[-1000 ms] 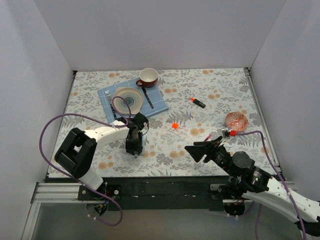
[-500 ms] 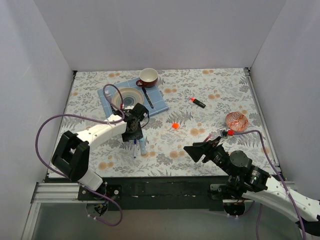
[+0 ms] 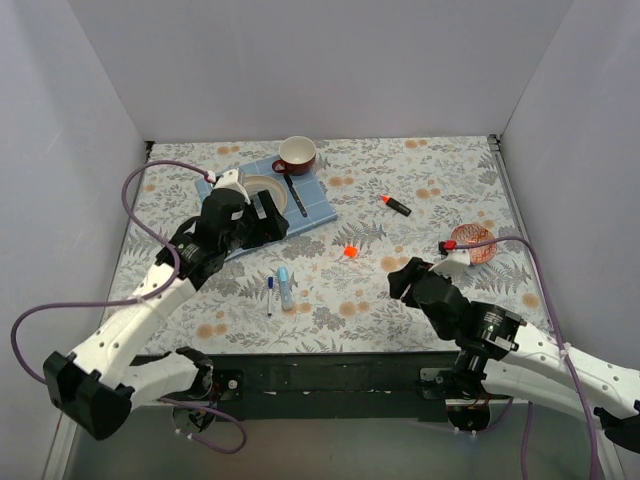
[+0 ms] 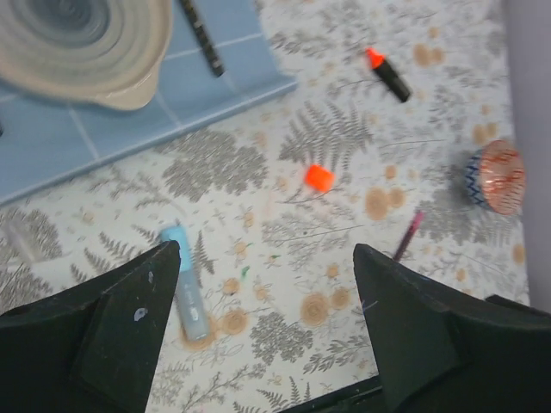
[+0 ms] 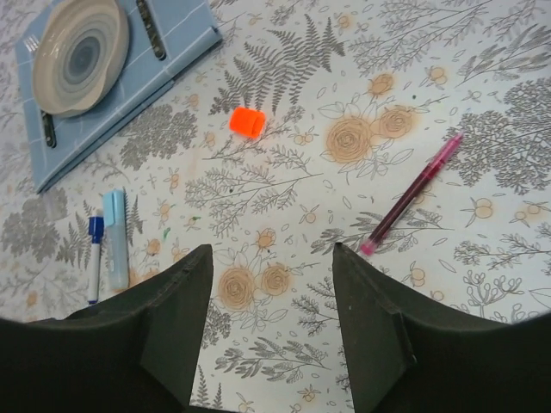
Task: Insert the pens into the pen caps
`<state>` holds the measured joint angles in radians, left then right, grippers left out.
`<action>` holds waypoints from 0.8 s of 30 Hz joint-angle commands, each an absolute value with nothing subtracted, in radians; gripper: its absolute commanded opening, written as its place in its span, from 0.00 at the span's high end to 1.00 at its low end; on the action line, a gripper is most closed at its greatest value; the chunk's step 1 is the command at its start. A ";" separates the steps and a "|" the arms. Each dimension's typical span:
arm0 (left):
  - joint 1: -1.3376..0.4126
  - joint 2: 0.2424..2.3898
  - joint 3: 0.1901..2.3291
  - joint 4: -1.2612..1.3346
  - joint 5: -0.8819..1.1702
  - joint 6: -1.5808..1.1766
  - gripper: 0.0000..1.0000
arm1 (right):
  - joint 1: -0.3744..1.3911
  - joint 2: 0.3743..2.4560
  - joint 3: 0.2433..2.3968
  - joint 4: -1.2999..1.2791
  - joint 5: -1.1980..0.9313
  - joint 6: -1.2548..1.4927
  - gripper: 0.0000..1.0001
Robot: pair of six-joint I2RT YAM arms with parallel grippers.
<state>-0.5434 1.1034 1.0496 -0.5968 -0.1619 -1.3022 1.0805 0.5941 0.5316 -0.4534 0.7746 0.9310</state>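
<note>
The left gripper (image 4: 265,255) and right gripper (image 5: 271,251) are held open and empty, probably ready for a pick. Left of the orange cap (image 3: 350,251) the blue marker (image 3: 286,288) and white pen (image 3: 270,296) are laid together; the maroon pen (image 5: 411,194) is seen to its right.

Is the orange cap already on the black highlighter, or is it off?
Off. The orange cap lies alone on the tablecloth, clearly apart from the black highlighter, whose orange tip is uncovered.
</note>
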 commanded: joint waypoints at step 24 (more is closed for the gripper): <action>-0.546 0.606 0.683 -0.319 -0.135 -1.000 0.02 | 0.558 1.256 0.753 -0.580 0.376 1.153 0.61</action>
